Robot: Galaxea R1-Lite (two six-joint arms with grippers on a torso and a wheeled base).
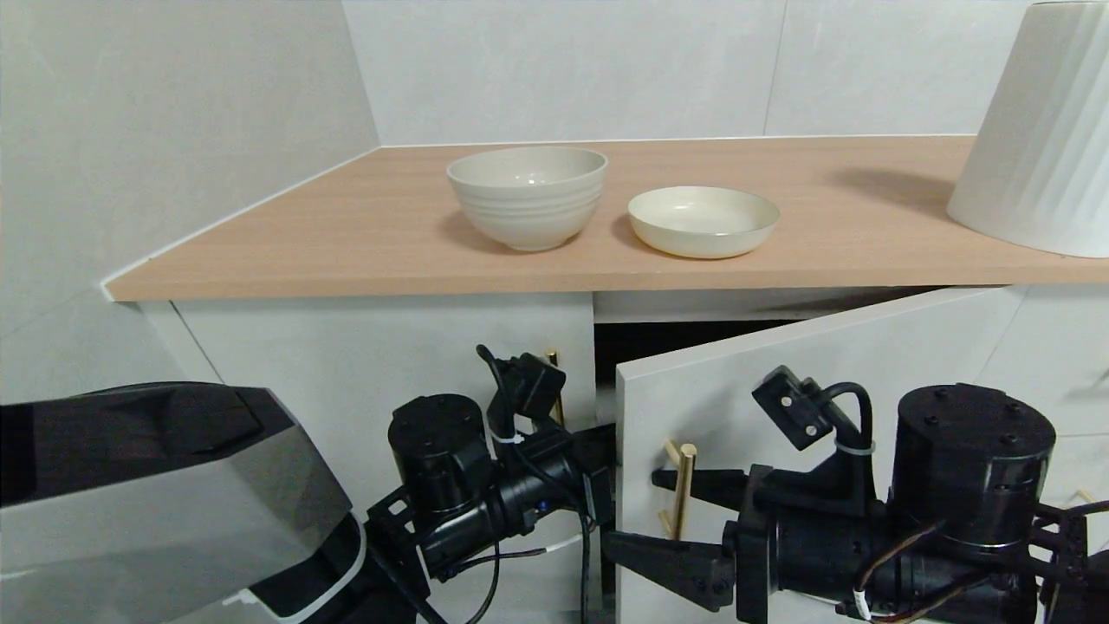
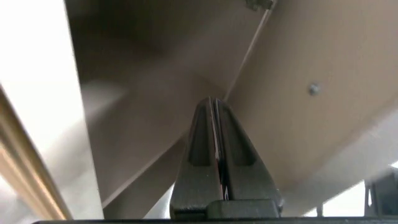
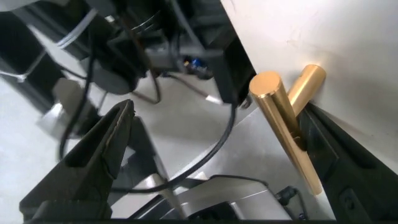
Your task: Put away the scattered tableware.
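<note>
Overhead, bowl (image 1: 526, 195) and plate (image 1: 702, 221) sit well apart from wide right fingers (image 1: 671, 562), closed left fingers (image 2: 202, 149).

behind the half-open cabinet door (image 1: 780, 381) the inside is dark and its contents cannot be told. in the head view the left gripper (image 2: 212, 109) has its tip hidden past the door's free edge. above the door's right end, a white ribbed object (image 1: 1040, 147) is cut off by the picture's edges.
</note>
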